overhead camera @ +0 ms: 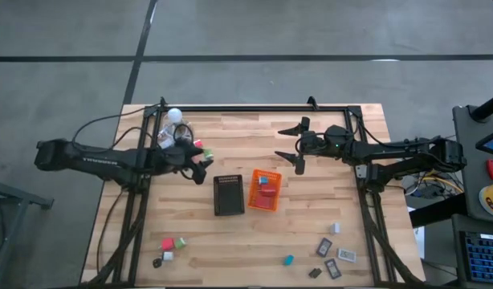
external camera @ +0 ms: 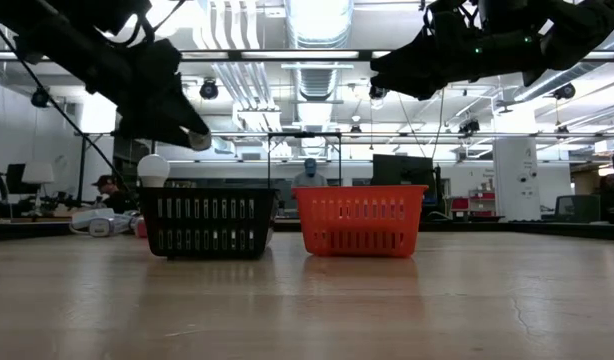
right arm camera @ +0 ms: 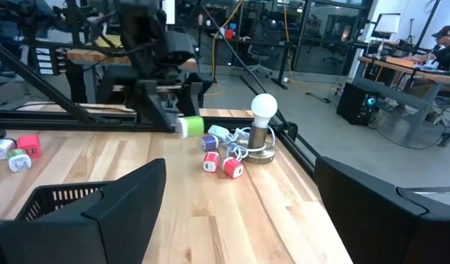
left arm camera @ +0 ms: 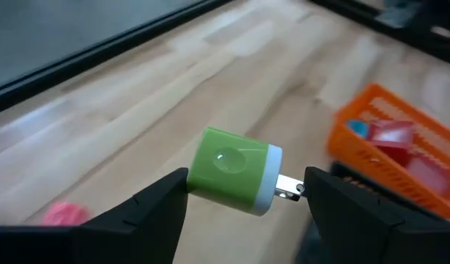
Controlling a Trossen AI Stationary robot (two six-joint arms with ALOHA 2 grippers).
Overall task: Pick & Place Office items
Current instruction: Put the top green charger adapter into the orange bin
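Note:
My left gripper (left arm camera: 247,187) is shut on a small green block (left arm camera: 229,169) with a white end and metal prongs. It hangs above the wood table at the far left (overhead camera: 205,164), left of the black tray (overhead camera: 228,194) and the orange tray (overhead camera: 263,189), which holds red and blue pieces. More small blocks (right arm camera: 231,169) lie by the white bulb (right arm camera: 264,106) and its coiled cable. My right gripper (overhead camera: 280,142) stands open and level over the table's far right, with nothing between its fingers. My left gripper pinches the green block end to end between its two fingers. One finger (left arm camera: 163,202) is on the green end (left arm camera: 198,176), the other on the metal prongs (left arm camera: 289,188). The fingers slant down from the table's left. The block lies level, lifted clear of the table.
Loose pieces lie near the front edge: red, green and white blocks (overhead camera: 173,243) at the left; flat grey rectangles (overhead camera: 335,255) and a teal piece (overhead camera: 288,260) at the right. A black frame rail (overhead camera: 254,108) runs along the far edge.

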